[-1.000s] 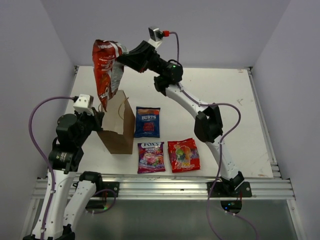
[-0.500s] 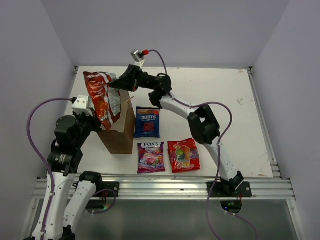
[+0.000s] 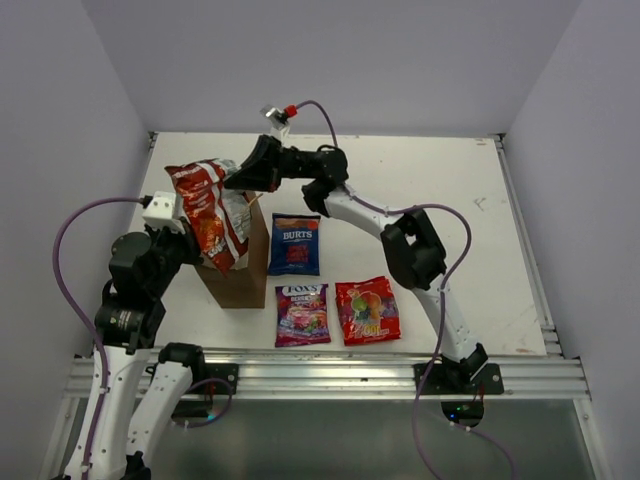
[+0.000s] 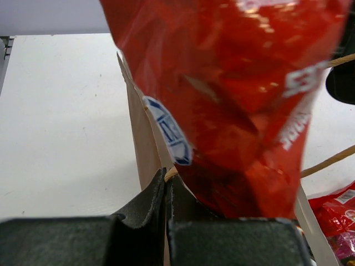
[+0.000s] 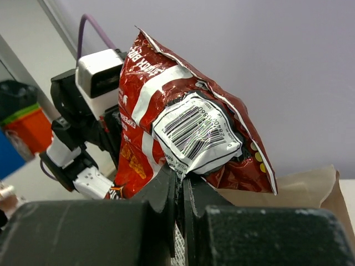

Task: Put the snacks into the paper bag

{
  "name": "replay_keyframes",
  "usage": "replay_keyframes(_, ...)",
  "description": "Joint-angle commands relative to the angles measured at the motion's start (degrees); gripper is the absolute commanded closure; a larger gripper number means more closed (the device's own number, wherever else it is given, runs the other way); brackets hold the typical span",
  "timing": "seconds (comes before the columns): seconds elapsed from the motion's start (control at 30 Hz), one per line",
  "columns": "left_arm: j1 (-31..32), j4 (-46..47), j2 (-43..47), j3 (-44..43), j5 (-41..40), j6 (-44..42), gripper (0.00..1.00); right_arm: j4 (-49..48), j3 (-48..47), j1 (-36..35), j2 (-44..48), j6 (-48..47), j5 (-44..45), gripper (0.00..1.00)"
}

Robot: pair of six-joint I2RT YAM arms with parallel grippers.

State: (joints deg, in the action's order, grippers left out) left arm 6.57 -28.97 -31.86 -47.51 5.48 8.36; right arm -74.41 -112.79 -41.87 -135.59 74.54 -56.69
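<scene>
The brown paper bag (image 3: 238,282) stands upright at the table's left. My left gripper (image 3: 190,238) is shut on its near rim and string handle (image 4: 171,173). My right gripper (image 3: 240,178) is shut on the top edge of the long red-orange chip bag (image 3: 210,215), which hangs tilted over the bag's mouth with its lower end at the opening; it fills the left wrist view (image 4: 238,100) and shows in the right wrist view (image 5: 183,127). The blue Burts bag (image 3: 295,244), the purple Fox's bag (image 3: 302,314) and the red sweets bag (image 3: 367,310) lie flat on the table.
White walls close in the table (image 3: 450,190) on the left, back and right. A metal rail (image 3: 330,372) runs along the near edge. The right arm (image 3: 400,240) reaches across the table's middle above the Burts bag.
My right gripper has come down and to the left with the chip bag, from high above the paper bag to its mouth, and the packet has tilted. The left gripper has kept hold of the rim.
</scene>
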Motion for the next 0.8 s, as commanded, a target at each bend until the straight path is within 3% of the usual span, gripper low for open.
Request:
replay_keyframes(0.0, 0.4, -0.6, 0.4, -1.6, -0.6, -0.3, 1.0, -1.7, -2.8, 0.1, 7.2, -7.8, -3.7, 1.0)
replay_keyframes(0.23, 0.4, -0.7, 0.5, -1.7, -0.6, -0.3, 1.0, 6.5, -0.4, 0.2, 9.8, -17.5, -4.5, 1.0)
replay_keyframes(0.53, 0.4, -1.3, 0.7, -2.1, -0.6, -0.5, 1.0, 21.3, 2.3, 0.1, 12.6, -34.3, 1.7, 1.0)
replay_keyframes(0.77, 0.3, -1.0, 0.3, -1.9, -0.5, -0.7, 1.0, 25.2, -0.4, 0.1, 12.4, -37.7, 6.5, 1.0)
